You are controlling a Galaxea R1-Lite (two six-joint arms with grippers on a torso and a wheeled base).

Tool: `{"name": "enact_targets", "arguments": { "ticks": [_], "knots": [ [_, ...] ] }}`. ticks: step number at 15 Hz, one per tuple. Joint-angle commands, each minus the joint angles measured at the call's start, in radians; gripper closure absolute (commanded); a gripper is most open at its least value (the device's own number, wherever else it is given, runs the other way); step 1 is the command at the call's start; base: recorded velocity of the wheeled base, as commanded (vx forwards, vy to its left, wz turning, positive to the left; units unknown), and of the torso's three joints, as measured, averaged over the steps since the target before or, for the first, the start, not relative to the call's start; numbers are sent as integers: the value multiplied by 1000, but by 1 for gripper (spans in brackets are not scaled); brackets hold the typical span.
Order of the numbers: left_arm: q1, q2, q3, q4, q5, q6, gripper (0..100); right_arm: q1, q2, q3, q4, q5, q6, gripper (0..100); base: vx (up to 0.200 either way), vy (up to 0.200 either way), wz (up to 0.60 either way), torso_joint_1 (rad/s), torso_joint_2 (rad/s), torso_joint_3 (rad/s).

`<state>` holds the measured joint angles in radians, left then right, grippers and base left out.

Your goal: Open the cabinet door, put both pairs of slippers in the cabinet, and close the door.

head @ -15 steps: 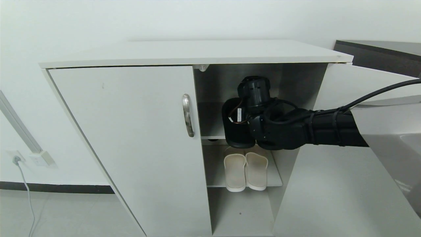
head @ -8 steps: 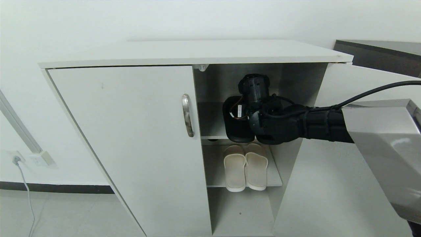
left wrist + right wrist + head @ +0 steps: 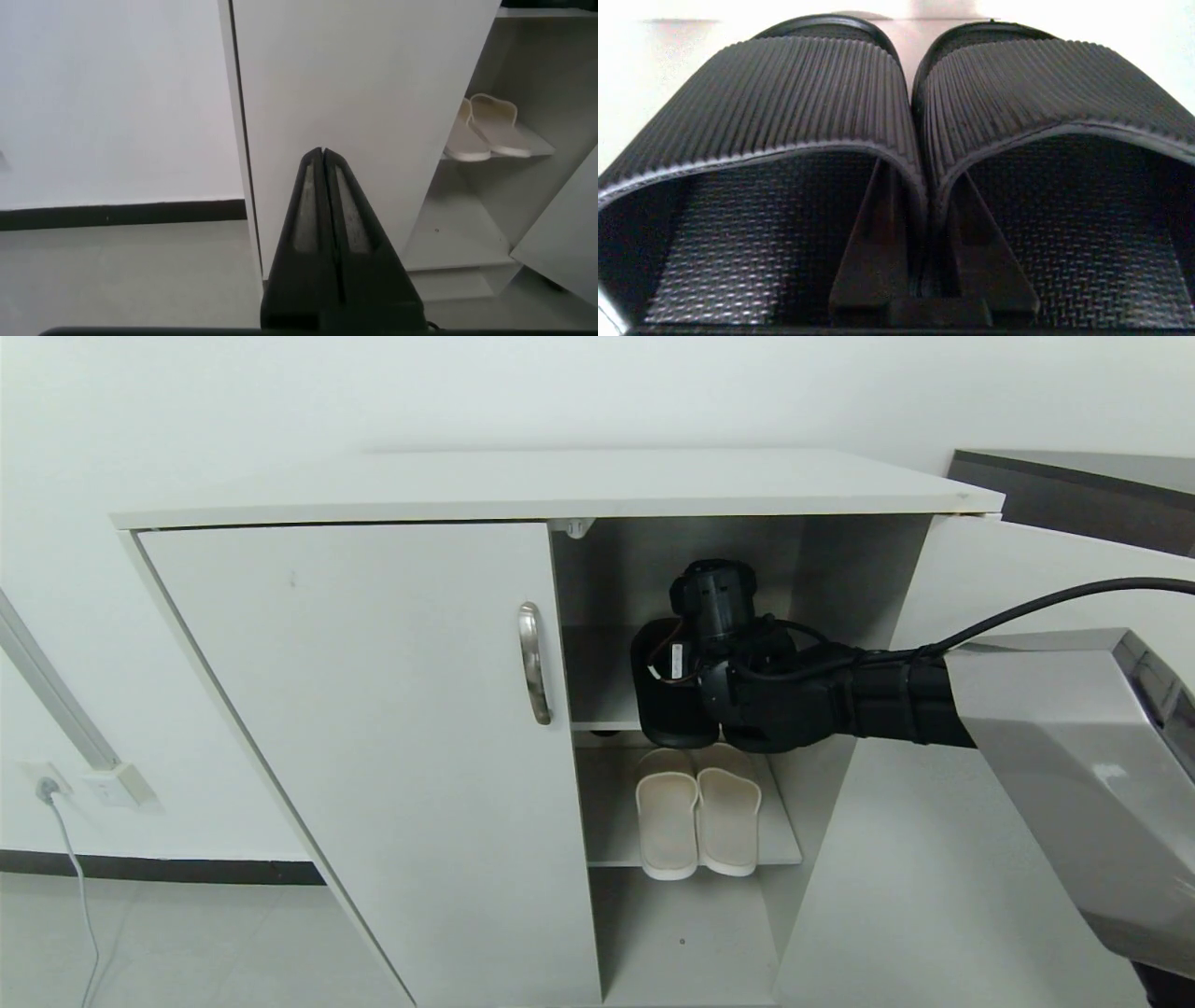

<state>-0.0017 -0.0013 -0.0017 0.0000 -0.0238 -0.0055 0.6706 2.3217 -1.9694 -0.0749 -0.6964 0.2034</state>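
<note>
The white cabinet (image 3: 560, 481) has its left door (image 3: 373, 709) closed and its right door (image 3: 915, 877) swung wide open. A pair of white slippers (image 3: 698, 812) (image 3: 486, 126) lies side by side on the middle shelf. My right arm (image 3: 822, 709) reaches into the open half and holds a pair of black slippers (image 3: 665, 709) (image 3: 822, 112) at the upper shelf (image 3: 597, 709). My right gripper (image 3: 920, 177) is shut on their two inner walls, one finger inside each slipper. My left gripper (image 3: 322, 154) is shut and empty, low in front of the closed door.
The closed door carries a metal handle (image 3: 530, 663) beside the opening. The bottom compartment (image 3: 681, 933) has free room. A wall socket with a cable (image 3: 42, 791) sits low on the left, and a dark counter (image 3: 1074, 485) stands behind on the right.
My right arm has pushed a little farther left into the cabinet, carrying the black slippers at about the same height. The white slippers and both doors have not moved.
</note>
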Motion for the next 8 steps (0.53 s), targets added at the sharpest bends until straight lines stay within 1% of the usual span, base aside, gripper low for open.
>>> {"name": "enact_targets", "arguments": {
  "ticks": [1,2,8],
  "knots": [
    [0,1,0,0,1,-2,100,0,2,0,0,0,-1,100,0,0,0,0,0,0],
    [0,1,0,0,2,-4,100,0,2,3,0,0,1,0,0,0,0,0,0,0],
    [0,1,0,0,4,-5,100,3,-22,35,-2,-5,4,0,0,0,0,0,0,0]
  ]
}}
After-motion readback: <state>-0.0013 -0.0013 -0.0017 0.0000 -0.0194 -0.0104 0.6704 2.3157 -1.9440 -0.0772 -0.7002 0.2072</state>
